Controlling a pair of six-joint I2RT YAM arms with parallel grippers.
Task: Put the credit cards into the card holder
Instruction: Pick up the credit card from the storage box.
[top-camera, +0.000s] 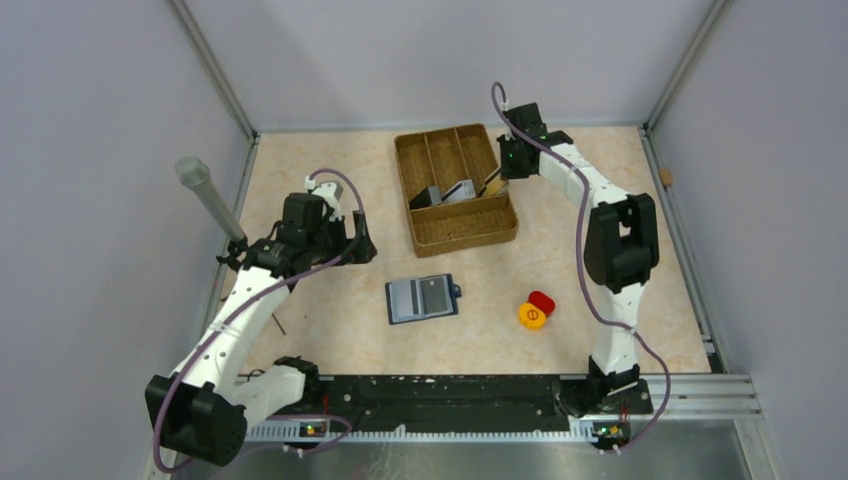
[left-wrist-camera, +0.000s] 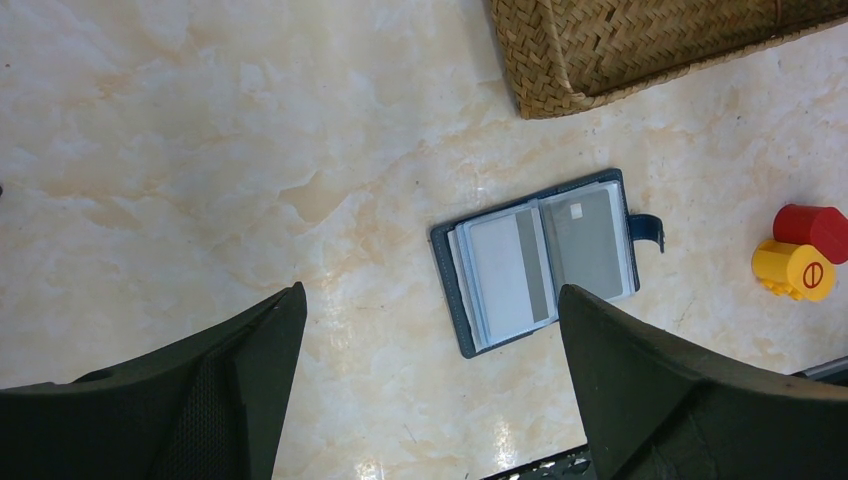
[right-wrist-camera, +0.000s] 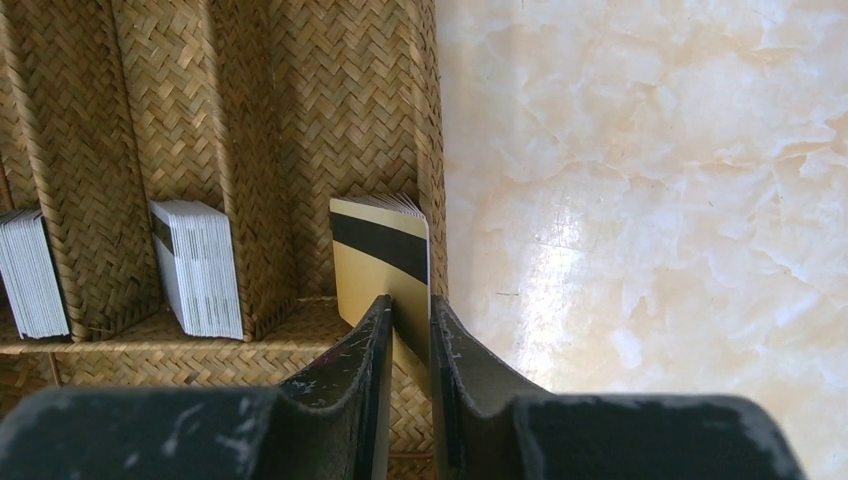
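Right hand (right-wrist-camera: 410, 308) reaches down into the woven tray (top-camera: 460, 236) at the far middle of the surface (top-camera: 330, 320), over the rightmost long compartment. Its fingers (right-wrist-camera: 372, 340) stand close together, with only a narrow slot between them. The lower edge of a gold card (right-wrist-camera: 372, 262) with a black stripe runs into that slot. I cannot tell whether the pads are actually pressing on it. The card stands on edge, hard against the tray's right-hand wall, with more cards just behind it. Beyond that wall the surface lies bare. Two stacks of pale credit cards (right-wrist-camera: 200, 268) stand on edge in the neighbouring compartments, each leaning on a divider. Left hand (left-wrist-camera: 430, 292) hangs above the surface at the left with its fingers spread as wide as they go, and it holds nothing. Card holder (top-camera: 422, 298) lies flat and spread open near the middle of the surface, well apart from the tray's near wall, with a strip of bare surface between them. Its snap tab (left-wrist-camera: 646, 230) sticks out on the right edge. Both inner pages already show a card in a clear sleeve. A red piece (top-camera: 542, 301) and a yellow piece (top-camera: 532, 317) touch each other to the right of the holder, apart from it.
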